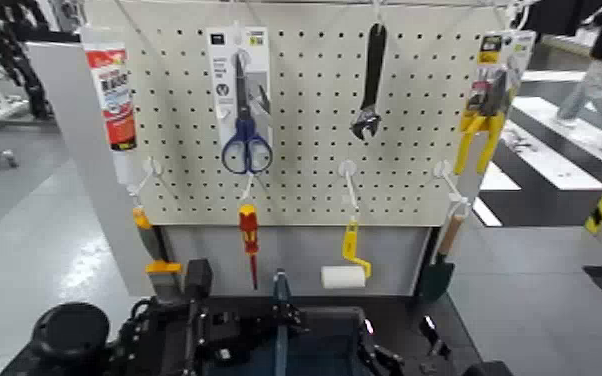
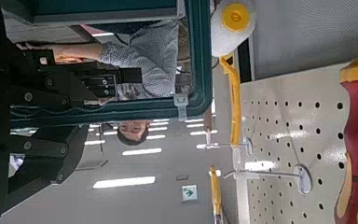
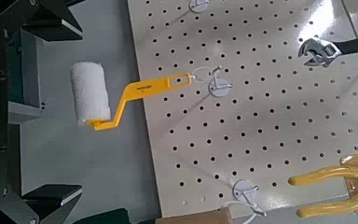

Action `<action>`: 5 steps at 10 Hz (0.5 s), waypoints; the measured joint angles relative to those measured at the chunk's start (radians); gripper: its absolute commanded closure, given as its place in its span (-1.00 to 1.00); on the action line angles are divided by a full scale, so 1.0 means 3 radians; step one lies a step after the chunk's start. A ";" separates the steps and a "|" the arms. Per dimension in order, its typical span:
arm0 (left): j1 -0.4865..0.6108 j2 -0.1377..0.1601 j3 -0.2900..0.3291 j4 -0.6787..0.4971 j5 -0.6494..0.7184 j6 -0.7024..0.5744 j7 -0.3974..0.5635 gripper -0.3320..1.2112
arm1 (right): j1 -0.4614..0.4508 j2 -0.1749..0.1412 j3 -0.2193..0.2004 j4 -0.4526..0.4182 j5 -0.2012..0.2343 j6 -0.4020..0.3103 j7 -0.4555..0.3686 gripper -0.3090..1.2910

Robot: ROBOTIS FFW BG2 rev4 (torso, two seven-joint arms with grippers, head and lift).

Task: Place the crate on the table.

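Crate (image 1: pixel 300 345) sits low at the near edge of my head view, its blue bar (image 1: pixel 281 300) upright, carried between both arms in front of the worktop's pegboard (image 1: pixel 305 190). From left: left claw (image 1: pixel 190 335) against the crate's left rim, right claw (image 1: pixel 390 355) at its right; whether either is clamped, I cannot tell. Scissors (image 1: pixel 246 100), wrench (image 1: pixel 370 80) and paint roller (image 1: pixel 345 272) hang beyond.

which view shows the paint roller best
The right wrist view: the paint roller shows whole, white sleeve and yellow handle hooked on the pegboard. The head view shows it small, hanging low. The left wrist view catches only its end and handle.
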 measured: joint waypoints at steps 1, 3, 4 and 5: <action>-0.0038 0.0005 -0.0038 0.0048 -0.0047 -0.0015 -0.0051 0.95 | -0.0003 0.0000 0.0004 0.0004 -0.0006 -0.0007 0.0000 -0.44; -0.0093 0.0013 -0.0085 0.0117 -0.0099 -0.0037 -0.0120 0.95 | -0.0007 0.0000 0.0009 0.0013 -0.0017 -0.0017 0.0000 -0.44; -0.0119 0.0015 -0.0108 0.0154 -0.0121 -0.0048 -0.0151 0.95 | -0.0008 0.0000 0.0010 0.0017 -0.0020 -0.0026 0.0001 -0.43; -0.0142 0.0017 -0.0132 0.0187 -0.0140 -0.0057 -0.0174 0.95 | -0.0009 0.0000 0.0014 0.0021 -0.0024 -0.0034 0.0001 -0.44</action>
